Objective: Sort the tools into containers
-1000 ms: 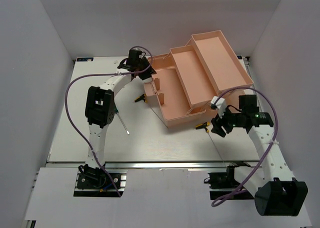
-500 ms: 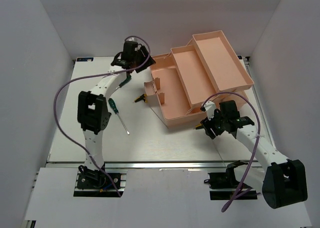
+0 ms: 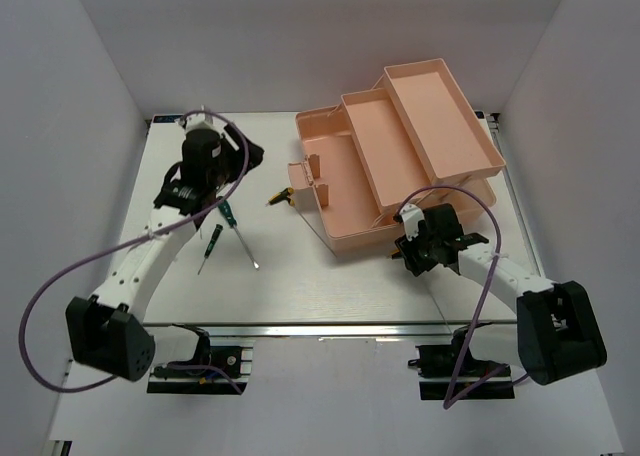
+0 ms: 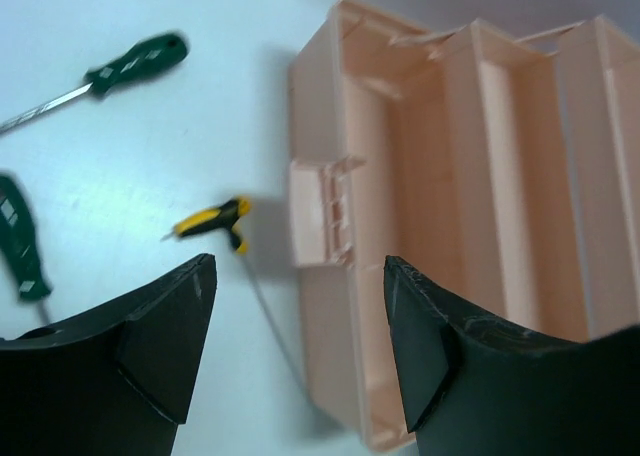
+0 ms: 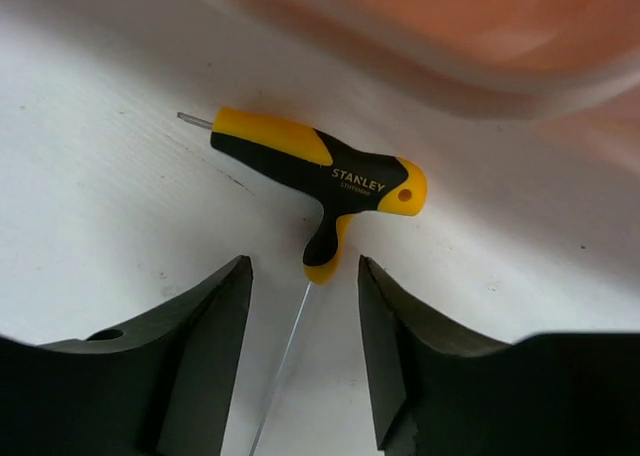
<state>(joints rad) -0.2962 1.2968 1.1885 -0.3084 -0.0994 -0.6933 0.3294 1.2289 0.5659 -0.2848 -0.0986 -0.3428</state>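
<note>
Between the spread fingers [image 5: 200, 346] of the right gripper [image 5: 302, 268], touching neither, the thin shaft of a yellow-black T-handle key [image 5: 315, 171] is running straight back toward the wrist. Its crossbar is lying just ahead of the fingertips, square across them, with the toolbox [image 5: 420, 26] rising just beyond. The long axis is pointing handle-first at that wall. This arm is sitting nearer. The left gripper [image 4: 297, 274] is hanging wide open, well apart, the second key [image 4: 213, 219] lying ahead and right of it.
</note>
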